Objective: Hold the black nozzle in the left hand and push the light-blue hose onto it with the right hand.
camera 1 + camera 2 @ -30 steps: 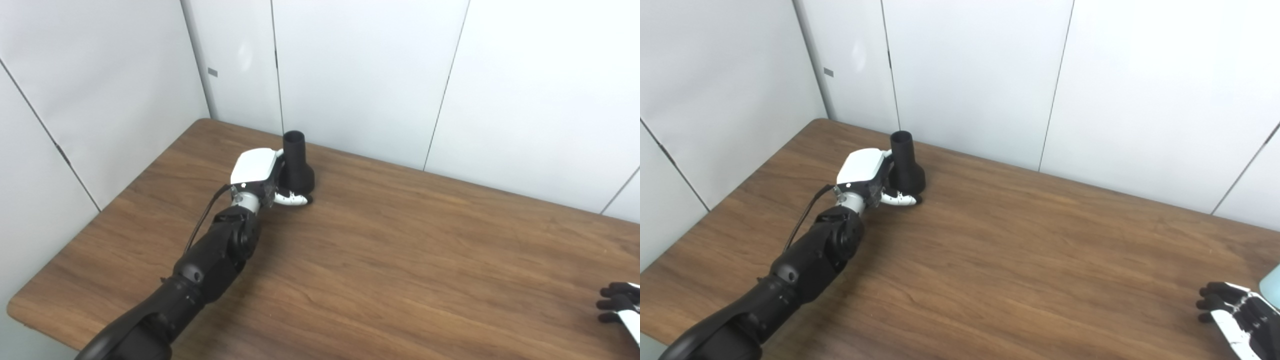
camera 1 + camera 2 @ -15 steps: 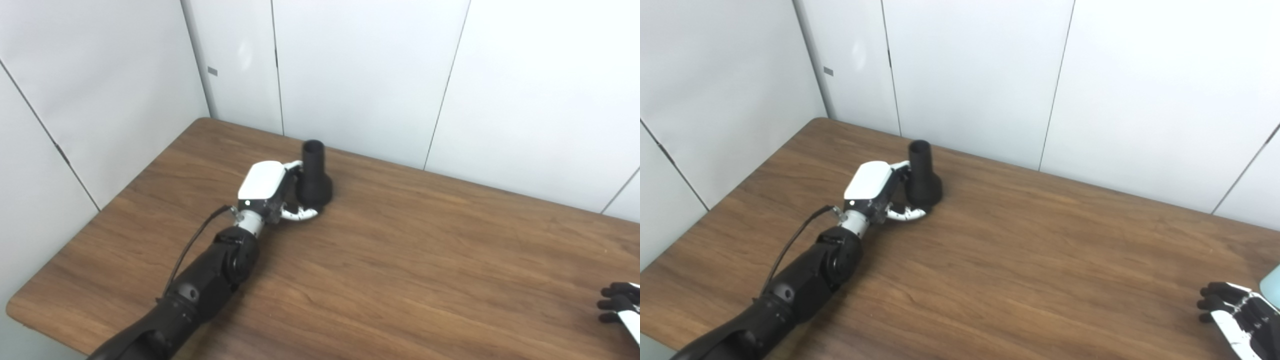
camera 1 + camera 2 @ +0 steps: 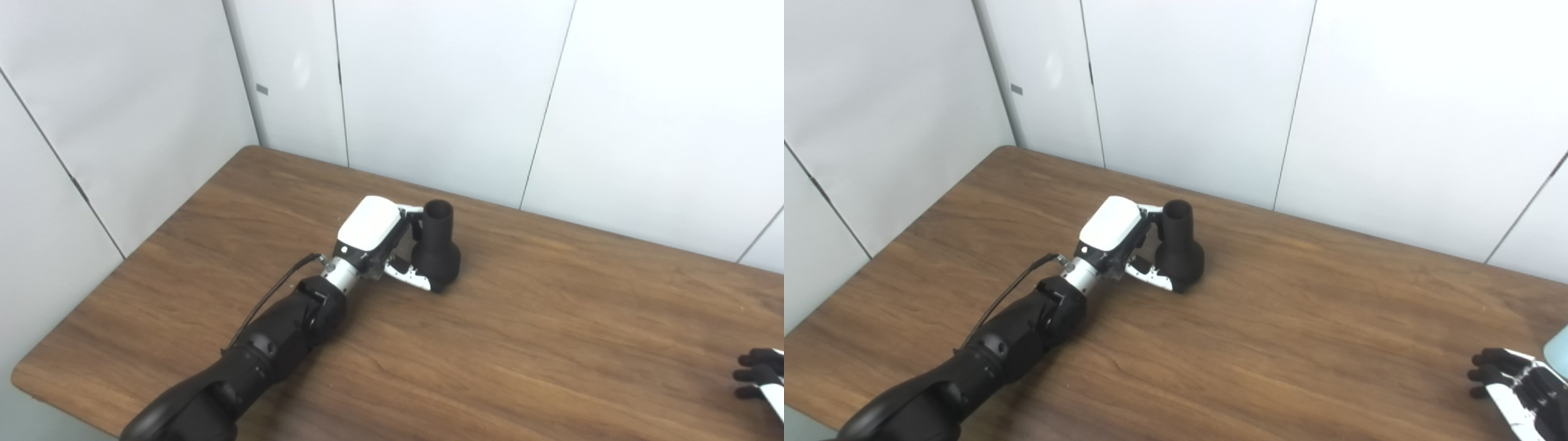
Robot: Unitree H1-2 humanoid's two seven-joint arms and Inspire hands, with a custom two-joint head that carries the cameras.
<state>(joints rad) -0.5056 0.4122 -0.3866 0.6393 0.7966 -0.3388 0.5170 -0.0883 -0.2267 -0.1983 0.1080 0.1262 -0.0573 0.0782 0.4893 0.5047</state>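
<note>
A brown wooden table (image 3: 551, 343) stands against white wall panels (image 3: 441, 92).

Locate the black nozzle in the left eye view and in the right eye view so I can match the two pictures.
Left eye view: the black nozzle stands a little right of centre, just below the middle, in the left hand.
Right eye view: the black nozzle sits at about the picture's centre line, at the same height.
Shared landmark: the table's far left corner, up and left of the nozzle in both.
</note>
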